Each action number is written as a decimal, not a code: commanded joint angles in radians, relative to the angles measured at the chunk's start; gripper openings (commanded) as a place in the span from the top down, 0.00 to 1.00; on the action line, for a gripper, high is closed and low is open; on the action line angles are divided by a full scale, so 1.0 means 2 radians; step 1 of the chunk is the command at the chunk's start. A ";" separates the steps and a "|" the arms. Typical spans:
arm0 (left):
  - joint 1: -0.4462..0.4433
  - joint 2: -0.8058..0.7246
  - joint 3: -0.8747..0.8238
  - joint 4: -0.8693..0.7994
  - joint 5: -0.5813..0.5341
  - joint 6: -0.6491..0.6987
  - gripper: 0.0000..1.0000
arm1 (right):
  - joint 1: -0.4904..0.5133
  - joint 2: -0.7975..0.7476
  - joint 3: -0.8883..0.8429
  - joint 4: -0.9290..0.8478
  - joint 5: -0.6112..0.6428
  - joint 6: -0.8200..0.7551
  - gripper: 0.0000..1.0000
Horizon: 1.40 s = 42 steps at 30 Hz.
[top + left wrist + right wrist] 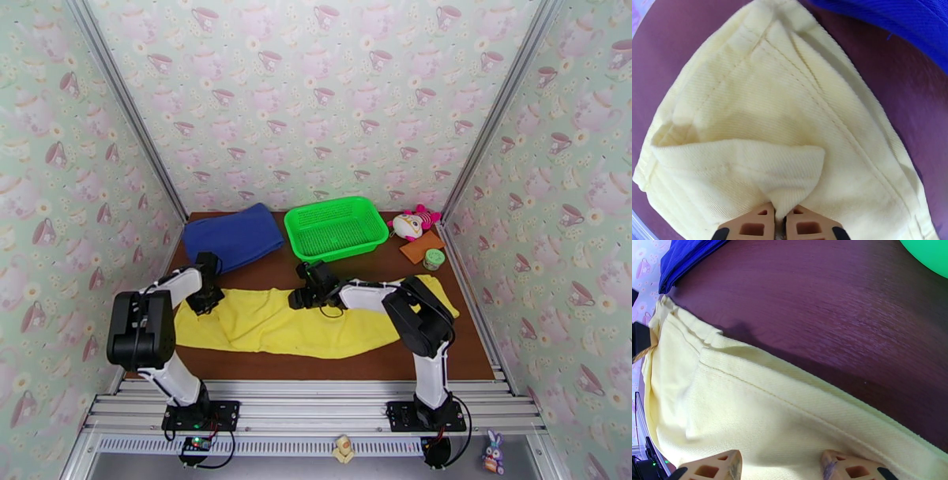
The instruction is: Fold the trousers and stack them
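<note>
Near the counter's (pixel 332 365) left edge, the left pincer (pixel 780 222) is pressed together on a raised pleat of the trousers (pixel 268 325). They lie stretched across the counter's middle, and the right pincer (pixel 778 468) stands spread over their far edge midway along, clamping nothing. This looks like straightening before the first fold: the left pincer should next draw the cloth's left end out flat, while the right stays where it is. No brand, label or writing is readable on the trousers, the dark blue folded cloth (pixel 233 235) or the green basket (pixel 336 227) by the far edge.
</note>
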 commanded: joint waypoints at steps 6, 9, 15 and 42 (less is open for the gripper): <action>0.037 -0.110 -0.072 -0.003 0.031 -0.020 1.00 | -0.019 0.022 -0.024 -0.027 0.015 0.008 0.43; 0.039 -0.147 -0.085 -0.013 0.027 -0.025 1.00 | -0.020 0.023 -0.022 -0.028 0.015 0.010 0.43; 0.058 -0.233 -0.113 -0.048 0.007 -0.032 0.88 | -0.024 0.025 -0.022 -0.030 0.014 0.012 0.43; 0.112 -0.129 -0.019 0.017 0.078 0.063 0.00 | -0.036 0.029 -0.030 -0.009 -0.018 -0.004 0.43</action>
